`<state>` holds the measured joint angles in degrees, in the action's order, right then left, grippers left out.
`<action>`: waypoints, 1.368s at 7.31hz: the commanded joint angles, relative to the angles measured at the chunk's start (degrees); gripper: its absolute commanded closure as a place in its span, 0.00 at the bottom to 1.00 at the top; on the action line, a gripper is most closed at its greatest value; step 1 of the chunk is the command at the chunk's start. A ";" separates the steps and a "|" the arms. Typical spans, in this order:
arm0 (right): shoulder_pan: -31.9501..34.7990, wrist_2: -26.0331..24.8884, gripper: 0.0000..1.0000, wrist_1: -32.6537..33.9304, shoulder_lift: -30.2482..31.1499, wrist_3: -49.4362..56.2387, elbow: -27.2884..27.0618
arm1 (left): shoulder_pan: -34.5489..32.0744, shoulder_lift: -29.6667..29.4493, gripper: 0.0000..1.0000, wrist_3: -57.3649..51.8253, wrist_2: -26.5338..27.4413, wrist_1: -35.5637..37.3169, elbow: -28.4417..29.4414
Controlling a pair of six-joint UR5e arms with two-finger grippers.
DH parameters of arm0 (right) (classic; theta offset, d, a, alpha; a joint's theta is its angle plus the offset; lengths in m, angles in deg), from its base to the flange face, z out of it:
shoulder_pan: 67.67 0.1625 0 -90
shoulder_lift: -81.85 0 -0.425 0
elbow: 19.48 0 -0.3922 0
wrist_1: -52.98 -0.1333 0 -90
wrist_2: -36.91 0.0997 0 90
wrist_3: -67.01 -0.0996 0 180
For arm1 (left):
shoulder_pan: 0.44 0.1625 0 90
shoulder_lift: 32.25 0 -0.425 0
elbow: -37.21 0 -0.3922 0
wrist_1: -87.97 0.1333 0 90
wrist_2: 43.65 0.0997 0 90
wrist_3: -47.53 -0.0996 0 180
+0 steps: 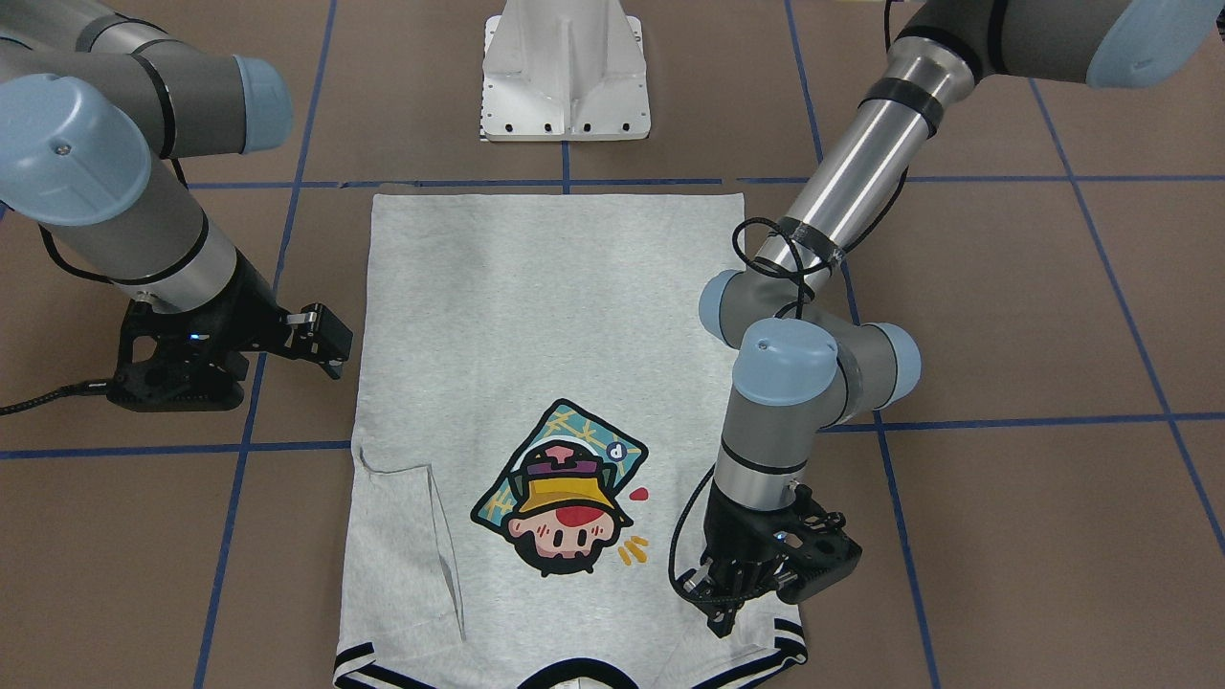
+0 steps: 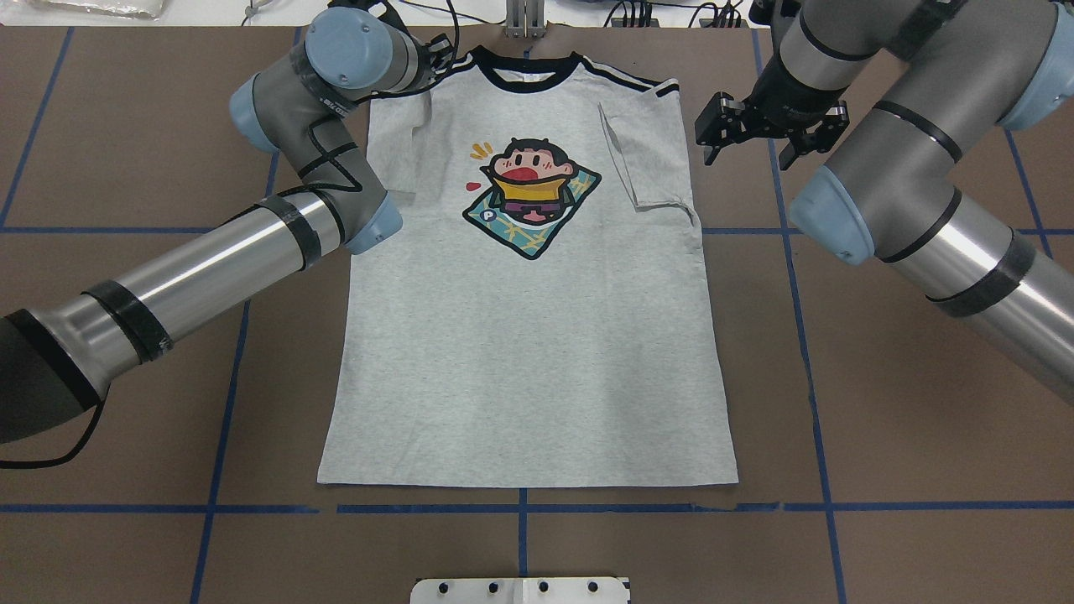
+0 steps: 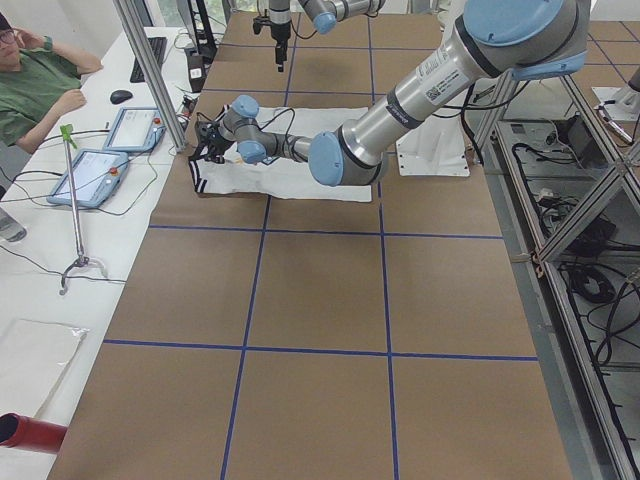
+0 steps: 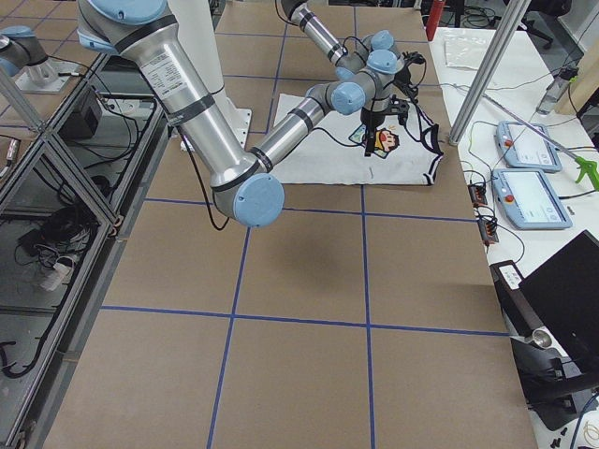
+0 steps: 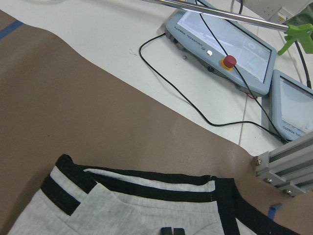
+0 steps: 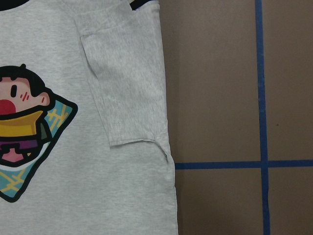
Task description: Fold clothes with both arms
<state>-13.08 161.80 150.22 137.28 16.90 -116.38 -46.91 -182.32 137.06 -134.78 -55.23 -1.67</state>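
Observation:
The light grey T-shirt [image 2: 529,352] lies flat on the brown table with its cartoon print [image 2: 530,195] facing up and its collar at the far edge. Both sleeves are folded inward onto the body. My left gripper [image 1: 723,617] is down on the shoulder by the black stripes [image 5: 146,191]. In the left wrist view its fingertips [image 5: 167,230] are together on the cloth. My right gripper [image 2: 749,144] hangs open over bare table, just right of the folded sleeve [image 6: 127,93], holding nothing.
The white pedestal [image 1: 565,77] stands past the shirt's hem. Beyond the collar edge lie teach pendants [image 5: 220,44] with cables on a white bench, beside a metal post [image 3: 150,70]. A seated person [image 3: 40,90] is there. Blue tape lines cross the table.

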 commanded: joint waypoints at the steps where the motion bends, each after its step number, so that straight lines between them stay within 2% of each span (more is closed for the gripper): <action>1: -0.10 0.00 0.00 -0.03 0.03 -0.07 -0.04 | 0.06 -0.05 0.33 -0.58 -0.01 -0.51 0.30; 2: -0.10 0.00 0.00 -0.03 0.03 -0.07 0.05 | 0.06 -0.13 0.00 -2.24 -0.01 -0.51 0.21; 5: -0.36 0.00 0.00 -0.29 0.12 -0.16 -0.13 | -0.03 -0.05 0.00 -2.52 -1.32 -0.42 -1.89; 7: -0.36 0.09 0.00 -0.38 0.82 -0.33 -1.79 | -0.47 2.13 0.00 -6.38 -6.75 0.28 -6.00; 9: -2.19 -0.09 0.00 -0.38 5.36 -1.03 -8.88 | -0.82 10.64 0.01 -10.30 -15.53 7.36 -18.53; 10: -2.64 -1.39 0.00 -0.38 6.09 -2.95 -10.66 | -0.99 15.99 0.01 -11.47 -16.96 12.36 -27.73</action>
<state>-14.89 161.46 149.84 141.62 15.57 -123.95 -47.69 -172.32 127.72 -148.72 -48.43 -19.48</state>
